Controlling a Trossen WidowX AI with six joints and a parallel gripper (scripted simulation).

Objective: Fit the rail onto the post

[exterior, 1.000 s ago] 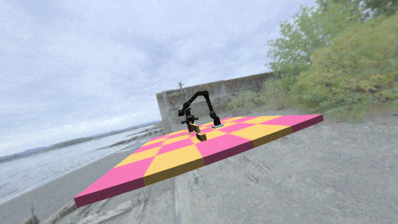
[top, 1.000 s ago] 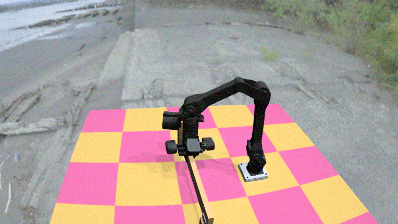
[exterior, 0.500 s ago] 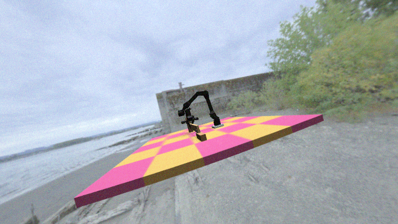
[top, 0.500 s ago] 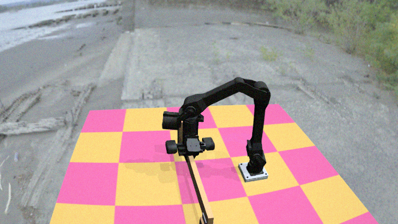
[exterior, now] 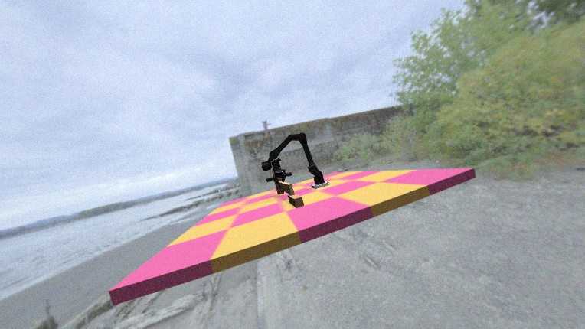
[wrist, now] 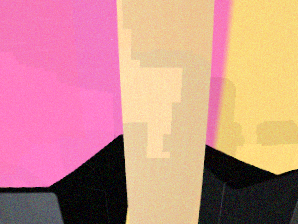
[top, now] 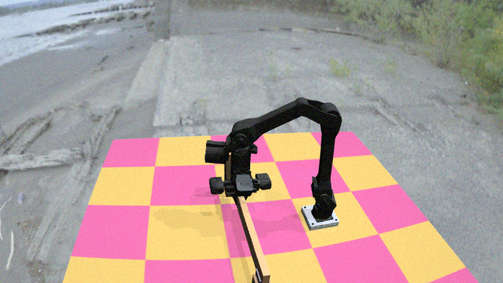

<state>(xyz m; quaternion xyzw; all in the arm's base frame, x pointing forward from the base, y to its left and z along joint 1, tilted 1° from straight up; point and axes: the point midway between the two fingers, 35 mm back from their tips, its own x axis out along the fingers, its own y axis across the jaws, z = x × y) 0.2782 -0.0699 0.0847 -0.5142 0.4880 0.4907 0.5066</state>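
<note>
The long light wooden rail [top: 250, 230] [wrist: 160, 40] runs from under the arm toward the front edge of the top view. My gripper [top: 241, 197] [wrist: 149, 142] is shut on the rail near its post end, with one finger on each side. The brown post [top: 228, 166] stands behind the gripper, mostly hidden by it. The pegs, the holes and any gap between rail and post are hidden. The low footboard block [exterior: 295, 200] is at the rail's other end; whether that end is seated in the bracket is too small to tell.
The arm's white base plate [top: 323, 224] [exterior: 320, 184] is to the right of the rail on the pink and yellow checkered table [top: 116, 228] [exterior: 253, 241]. The arm arches over from the base to the post. Its shadow falls across the rail and table.
</note>
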